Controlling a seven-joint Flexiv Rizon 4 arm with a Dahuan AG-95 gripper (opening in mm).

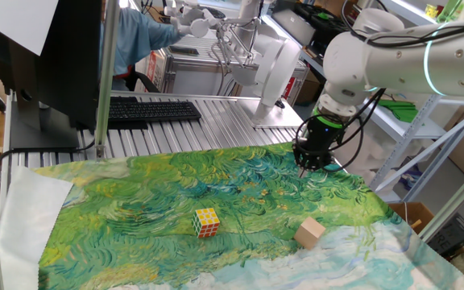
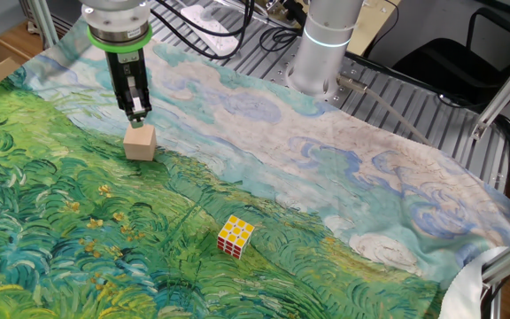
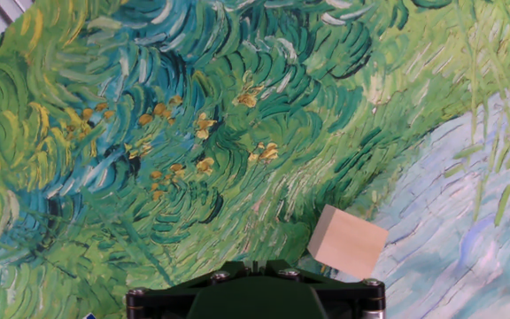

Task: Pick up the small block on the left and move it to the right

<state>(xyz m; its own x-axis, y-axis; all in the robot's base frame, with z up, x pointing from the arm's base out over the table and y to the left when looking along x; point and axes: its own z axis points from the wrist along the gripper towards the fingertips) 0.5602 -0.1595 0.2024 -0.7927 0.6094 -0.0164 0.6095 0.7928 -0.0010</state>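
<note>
The small block [image 2: 140, 142] is a plain tan wooden cube resting on the painted cloth. It also shows in both fixed views [image 1: 310, 233] and at the lower right of the hand view [image 3: 347, 242]. My gripper [image 2: 136, 110] hangs above and just behind the block, apart from it. It also shows in both fixed views [image 1: 307, 164], well above the cloth. Its fingers stand together and hold nothing. In the hand view only the dark gripper base shows at the bottom edge.
A yellow-and-white puzzle cube [image 2: 235, 236] sits on the cloth apart from the block; it also shows in both fixed views [image 1: 207, 222]. The robot base [image 2: 319, 62] stands at the cloth's far edge. A keyboard [image 1: 147, 110] and a monitor lie behind the cloth.
</note>
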